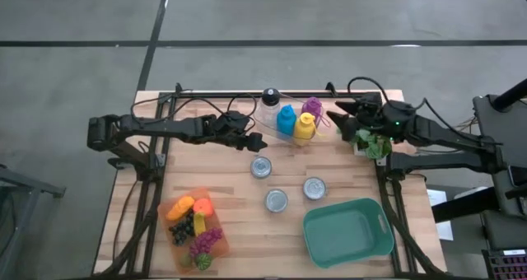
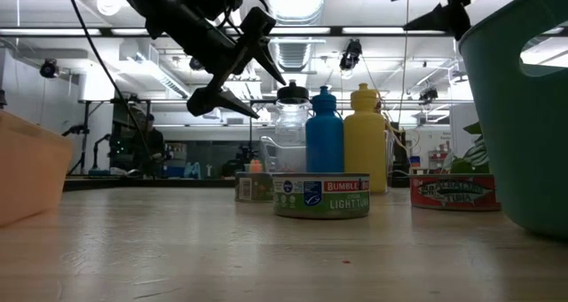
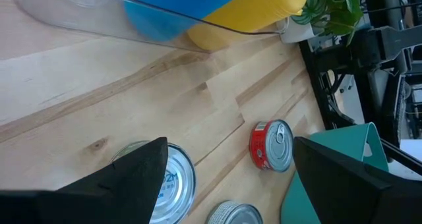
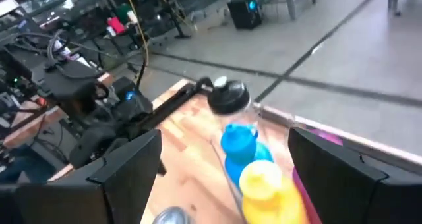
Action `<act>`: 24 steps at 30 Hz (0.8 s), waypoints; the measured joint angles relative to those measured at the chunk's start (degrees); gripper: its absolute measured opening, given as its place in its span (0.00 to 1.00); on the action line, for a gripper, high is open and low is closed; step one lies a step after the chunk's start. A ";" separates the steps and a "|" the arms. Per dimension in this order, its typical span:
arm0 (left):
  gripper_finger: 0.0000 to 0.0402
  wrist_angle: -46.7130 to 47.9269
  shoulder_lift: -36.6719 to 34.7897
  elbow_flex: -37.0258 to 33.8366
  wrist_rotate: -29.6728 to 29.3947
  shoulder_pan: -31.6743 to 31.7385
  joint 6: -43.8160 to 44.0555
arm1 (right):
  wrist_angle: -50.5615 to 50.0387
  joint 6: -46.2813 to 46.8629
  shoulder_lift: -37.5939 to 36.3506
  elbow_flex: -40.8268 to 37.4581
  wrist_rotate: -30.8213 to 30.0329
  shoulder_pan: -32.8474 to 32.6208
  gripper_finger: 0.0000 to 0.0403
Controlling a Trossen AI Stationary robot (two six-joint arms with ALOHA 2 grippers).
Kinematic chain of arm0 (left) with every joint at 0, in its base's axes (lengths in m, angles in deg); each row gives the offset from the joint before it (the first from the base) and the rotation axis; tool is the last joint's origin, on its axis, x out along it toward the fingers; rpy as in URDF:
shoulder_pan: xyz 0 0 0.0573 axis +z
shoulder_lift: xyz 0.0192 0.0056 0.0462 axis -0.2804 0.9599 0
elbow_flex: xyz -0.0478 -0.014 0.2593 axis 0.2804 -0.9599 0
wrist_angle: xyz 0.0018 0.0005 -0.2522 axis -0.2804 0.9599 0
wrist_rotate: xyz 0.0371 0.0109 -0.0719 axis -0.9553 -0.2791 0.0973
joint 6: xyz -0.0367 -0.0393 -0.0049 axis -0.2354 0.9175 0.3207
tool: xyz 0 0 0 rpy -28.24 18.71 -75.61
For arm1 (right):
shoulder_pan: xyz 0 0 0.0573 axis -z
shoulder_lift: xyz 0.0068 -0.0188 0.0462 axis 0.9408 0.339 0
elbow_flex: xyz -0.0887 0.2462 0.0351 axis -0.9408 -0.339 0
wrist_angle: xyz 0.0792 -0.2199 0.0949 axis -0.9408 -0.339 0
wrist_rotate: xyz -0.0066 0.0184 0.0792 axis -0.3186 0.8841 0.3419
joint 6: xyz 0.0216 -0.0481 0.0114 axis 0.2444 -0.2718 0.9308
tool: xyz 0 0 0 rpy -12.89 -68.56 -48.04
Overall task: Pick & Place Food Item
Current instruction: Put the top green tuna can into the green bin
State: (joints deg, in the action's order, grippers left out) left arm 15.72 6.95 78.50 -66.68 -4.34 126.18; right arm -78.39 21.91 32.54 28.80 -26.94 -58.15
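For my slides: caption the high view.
Both open grippers, left and right, hover near the bottles; three cans and teal bin wait.

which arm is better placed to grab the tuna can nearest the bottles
Left, probably. The left gripper hangs open almost directly over that tuna can, while the right gripper is off by the purple bottle.

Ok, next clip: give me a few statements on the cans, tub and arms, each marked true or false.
1. Three cans stand on the table, one nearest the left tool. True.
2. The teal tub holds a can. False: nothing shows in it.
3. The left tool grips the blue bottle. False: it hangs open above the table.
4. The right tool is open beside the purple bottle. True.
5. The fruit lies in the orange tray. True.
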 joint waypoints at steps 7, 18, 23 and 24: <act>0.81 0.00 0.00 0.00 0.02 0.00 -0.17 | -4.87 6.55 3.06 0.02 9.62 0.02 0.82; 0.81 0.08 0.00 0.00 0.02 0.00 -0.17 | -3.43 11.87 6.14 0.07 17.56 -0.09 0.82; 0.81 3.13 0.00 0.00 0.43 0.00 -0.84 | -0.84 11.79 9.26 0.07 23.18 -0.47 0.82; 0.81 3.83 0.00 0.00 0.45 0.00 -1.21 | -0.09 11.57 10.21 0.07 23.86 -0.60 0.82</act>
State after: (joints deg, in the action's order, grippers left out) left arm 19.54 6.95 78.50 -66.23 -4.34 124.97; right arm -78.47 33.47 42.76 28.86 -3.08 -58.75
